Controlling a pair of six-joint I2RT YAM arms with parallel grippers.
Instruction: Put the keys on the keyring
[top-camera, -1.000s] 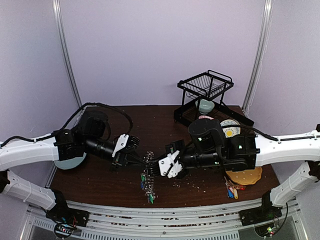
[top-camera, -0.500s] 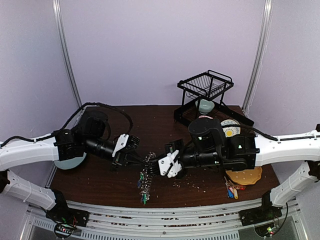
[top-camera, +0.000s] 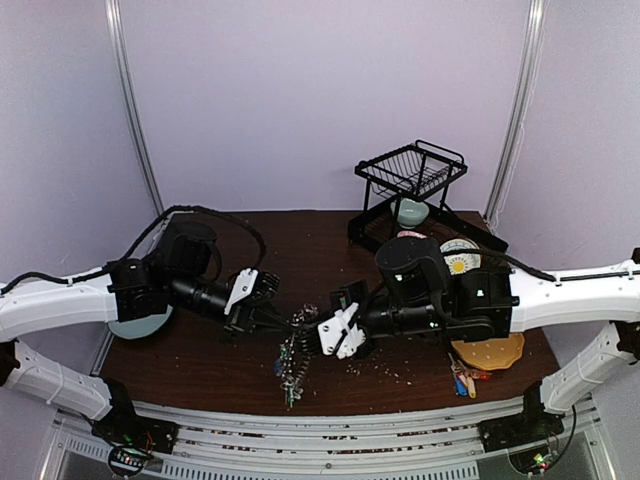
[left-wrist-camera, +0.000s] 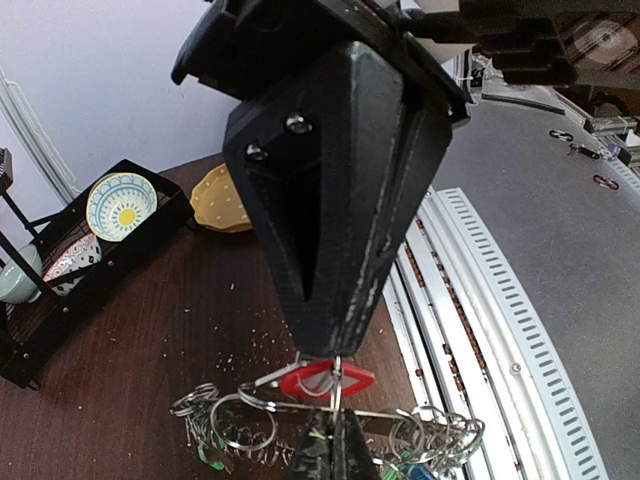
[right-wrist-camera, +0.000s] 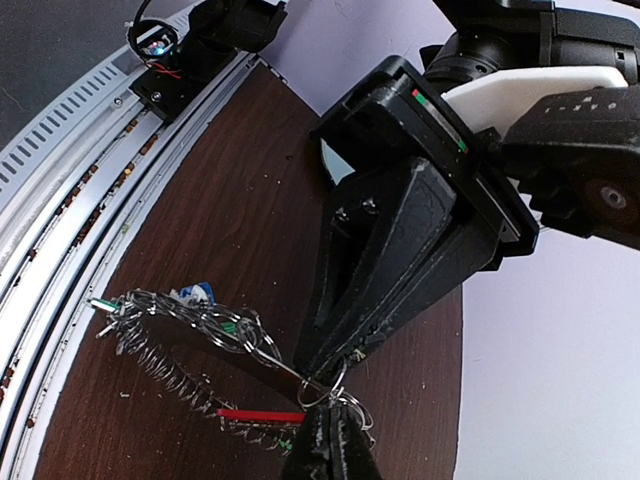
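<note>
Presently, left gripper is recorded as closed tight on the keyring, which is hung just below its tips with green and blue tagged keys strung on. Right gripper, tip to tip with it, is pinched shut on a red-tagged key. Dish rack is set well behind.

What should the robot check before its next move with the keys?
1. Is the left gripper shut on the keyring? Ok.
2. Is the right gripper shut on the red key? Ok.
3. Is the red key threaded onto the keyring? Cannot tell, the fingertips hide it.
4. Is the keyring hanging free of the table? Cannot tell.
5. Is the loose bunch of keys apart from both grippers? Ok.
</note>
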